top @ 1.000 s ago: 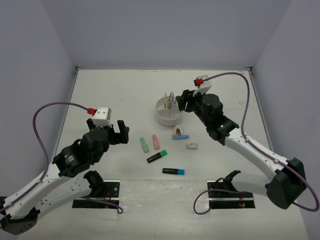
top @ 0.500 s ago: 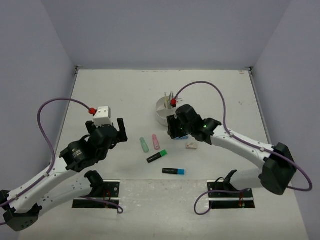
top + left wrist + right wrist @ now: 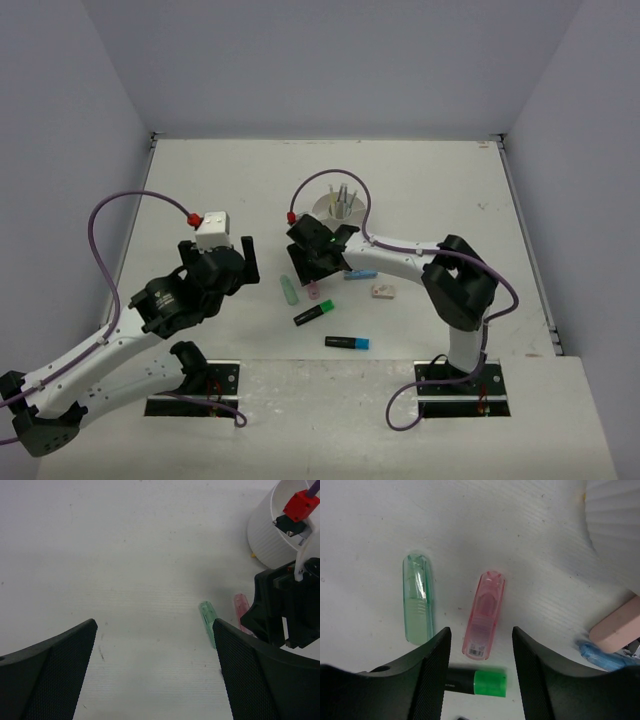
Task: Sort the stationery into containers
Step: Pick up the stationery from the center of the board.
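Two markers, likely light, stiff and slick, lie side by side: left gripper [image 3: 154, 630] spread empty at their nine o'clock, mint marker [image 3: 417, 597], then pink marker [image 3: 484, 614] under the right gripper [image 3: 480, 635], jaws parted, best pinched mid-barrel; the organiser [image 3: 615, 530] stands at one o'clock.

In the right wrist view we lose the organiser [image 3: 620, 530] past the edge at 2 o'clock; the right claw [image 3: 481, 631] hides one end of the green highlighter [image 3: 489, 683] at 6 o'clock. From the left wrist, the right arm [image 3: 290, 610] half covers the pink marker [image 3: 241, 605].
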